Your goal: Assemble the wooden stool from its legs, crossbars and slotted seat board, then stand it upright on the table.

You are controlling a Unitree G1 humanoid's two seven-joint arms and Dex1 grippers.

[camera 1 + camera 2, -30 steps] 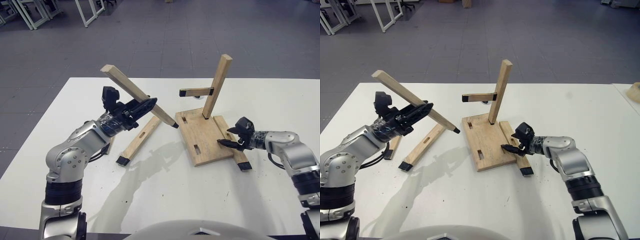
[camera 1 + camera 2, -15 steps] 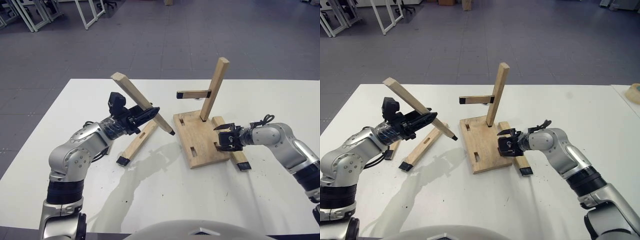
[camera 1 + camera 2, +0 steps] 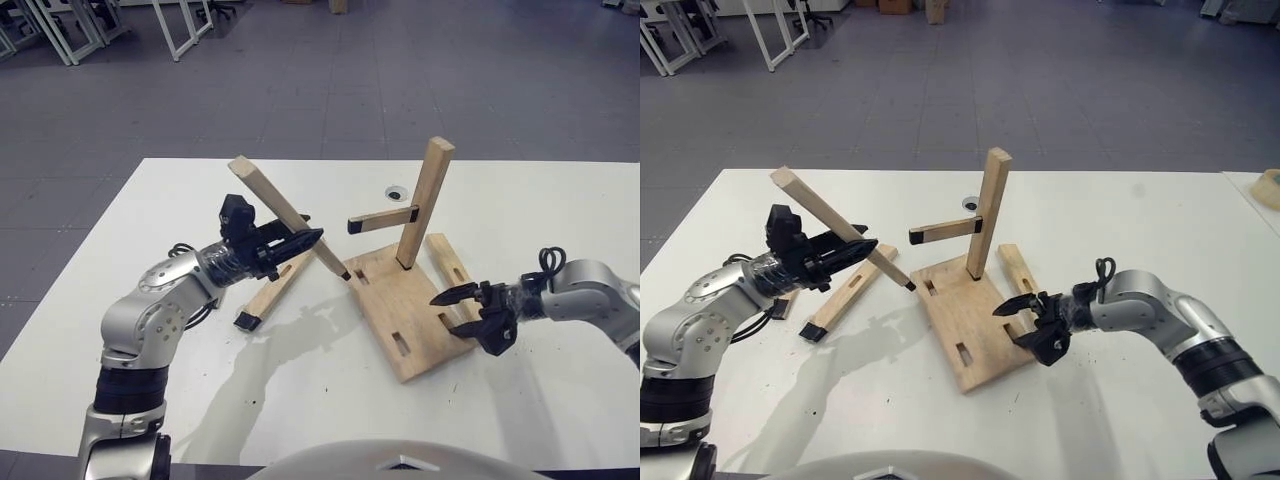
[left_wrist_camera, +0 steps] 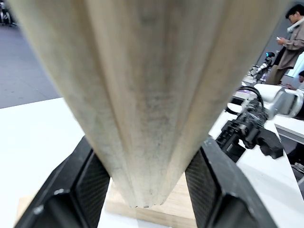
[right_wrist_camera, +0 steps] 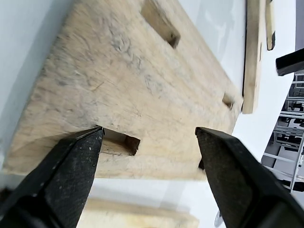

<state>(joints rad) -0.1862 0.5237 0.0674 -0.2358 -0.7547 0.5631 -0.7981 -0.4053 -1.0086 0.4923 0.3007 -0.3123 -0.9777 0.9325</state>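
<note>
over the white table, in the head view, the left gripper is clenched on the held leg, keeping it tilted in the air with its black-tipped lower end just beside the far left corner of the slotted seat board. the board lies flat, with an upright leg planted in it and a crossbar jutting sideways from that leg. a spare leg lies flat below the held one, and a fourth leg lies just beside the board's right edge. the right gripper is spread at that edge, grasping nothing.

from the left wrist, the held leg runs between two black fingers, pinched on both sides, the board's wood beyond its end.

from the right wrist, the fingers stand wide apart over the board's edge, one tip at an open slot.
</note>
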